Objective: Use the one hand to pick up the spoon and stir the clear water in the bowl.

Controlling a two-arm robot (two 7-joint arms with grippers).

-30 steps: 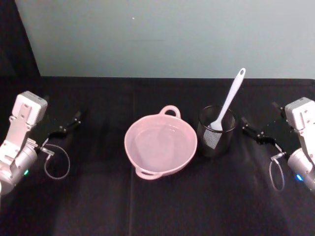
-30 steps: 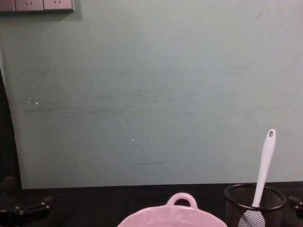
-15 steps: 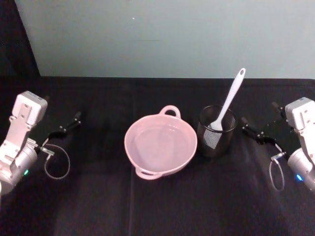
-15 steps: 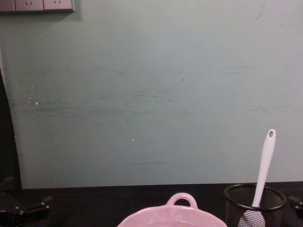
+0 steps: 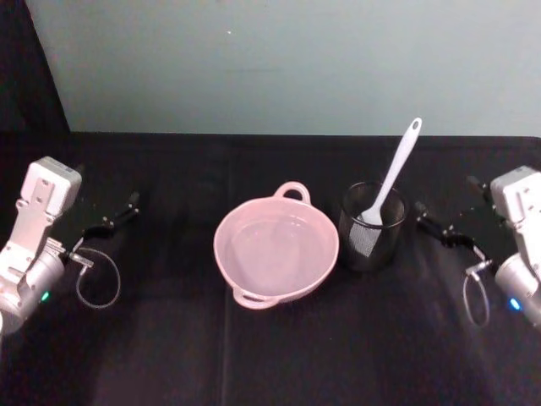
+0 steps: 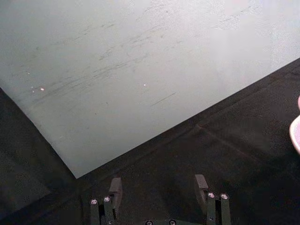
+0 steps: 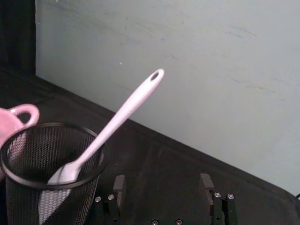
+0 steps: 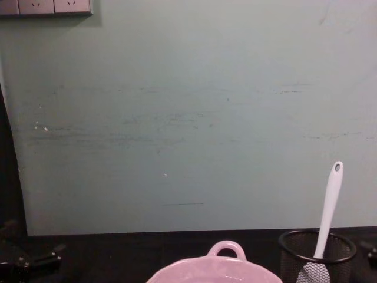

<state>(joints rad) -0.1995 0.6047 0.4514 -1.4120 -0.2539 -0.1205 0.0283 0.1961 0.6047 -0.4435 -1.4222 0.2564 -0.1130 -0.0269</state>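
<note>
One white plastic spatula-like spoon [image 5: 390, 173] stood blade down in a black wire-mesh cup [image 5: 368, 241], its long slim handle leaning up toward the far right. The small hole at the handle's end showed well above the cup's rim. The flat, broad, rounded blade rested low inside the cup and showed pale through the mesh. From the right wrist view the spoon [image 7: 112, 126] leaned against the cup's rim, and from the chest view its handle [image 8: 328, 206] rose in front of the wall.

Just left of the cup sat a pale pink glossy round bowl [image 5: 220, 239], one loop handle on its far rim and another on its near rim. Whether bowl and cup touched could not be told. Clear water [image 5: 275, 254] lay in the bowl, marked by faint glints alone.

To the right of the cup, the black slim two-fingered right gripper [image 5: 442, 200] hung low over the black cloth-covered table [image 5: 279, 355], near the spoon but apart from it, with its fingers spread wide and nothing between them [image 7: 161, 180]. Well to the left of the bowl, the matching left gripper [image 5: 106, 184] hung near the table's left edge, its fingers likewise spread and empty [image 6: 158, 182]. A pale green wall [image 5: 279, 68] rose behind the table's far edge.
</note>
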